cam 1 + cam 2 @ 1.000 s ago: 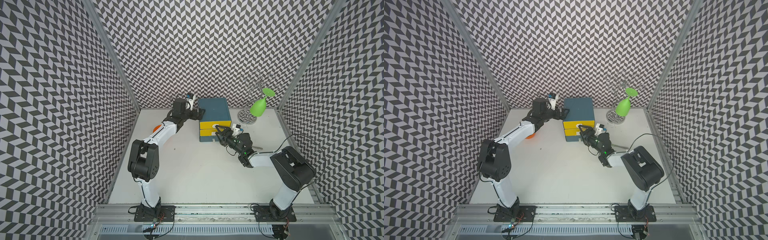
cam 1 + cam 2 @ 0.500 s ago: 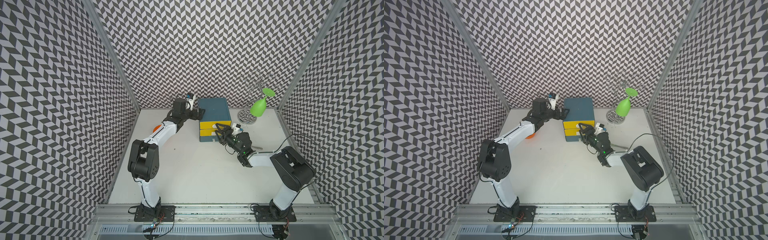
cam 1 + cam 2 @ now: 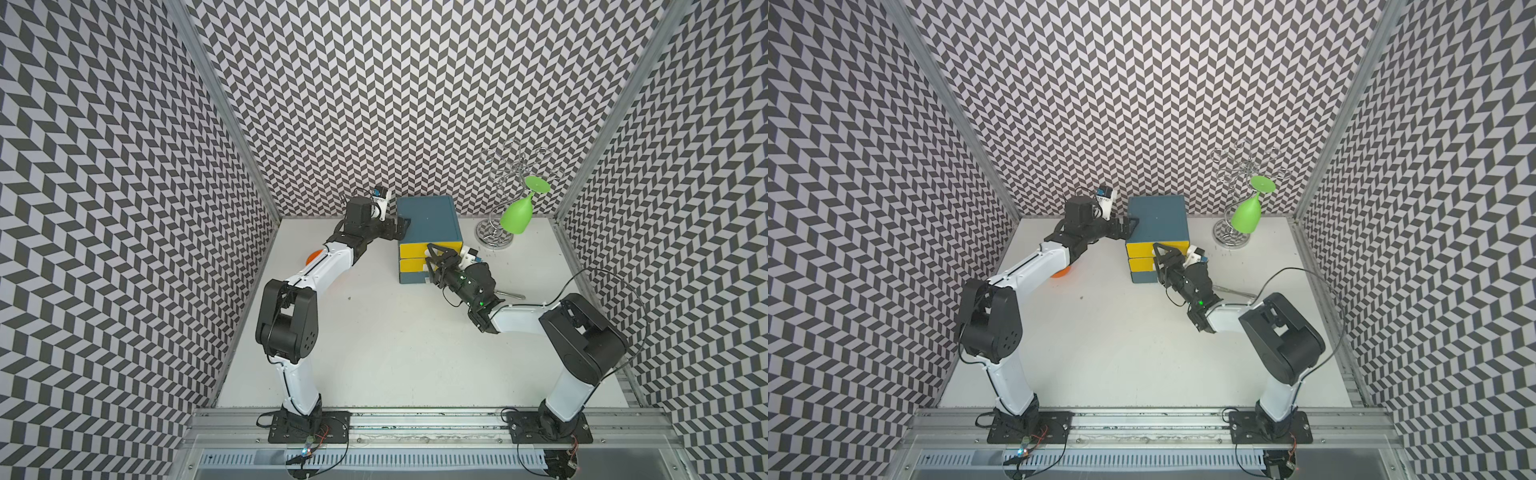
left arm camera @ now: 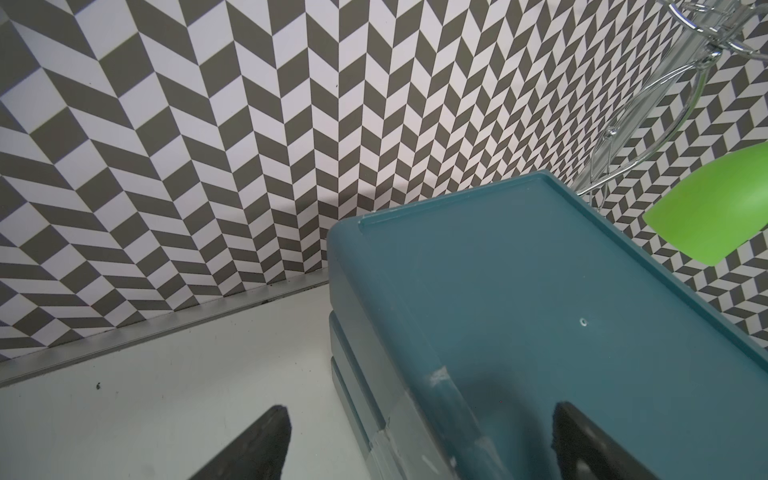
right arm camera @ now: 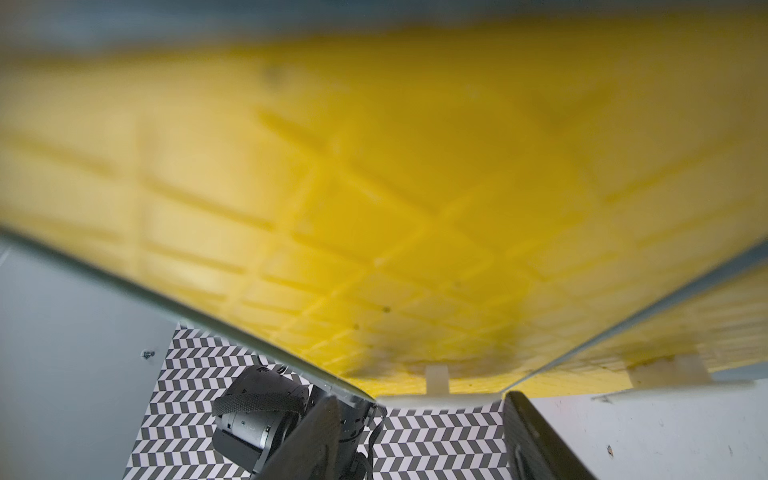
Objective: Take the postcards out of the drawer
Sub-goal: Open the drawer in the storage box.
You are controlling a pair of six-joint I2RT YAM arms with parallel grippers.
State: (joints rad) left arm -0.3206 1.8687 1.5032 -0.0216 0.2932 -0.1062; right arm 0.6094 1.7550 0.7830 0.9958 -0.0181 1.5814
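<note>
Drawer [image 5: 374, 187] looks shut; postcards unseen, none out. My right pincer [image 5: 420, 401] apart, flanking white pull [image 5: 461, 401]. My left pincer [image 4: 419, 411] wide apart astride cabinet [image 4: 540, 291] edge, at back edge of tabletop [image 3: 395, 353].

A shallow yellow-fronted plastic drawer [image 5: 374, 187] with a small white pull [image 5: 436, 379] fills the right wrist view, blurred. It belongs to a small teal-blue cabinet [image 3: 428, 216] at 12 o'clock on the white table [image 3: 395, 353], its fronts facing 6 o'clock. Both top views show two stacked yellow fronts [image 3: 1142, 248].
</note>
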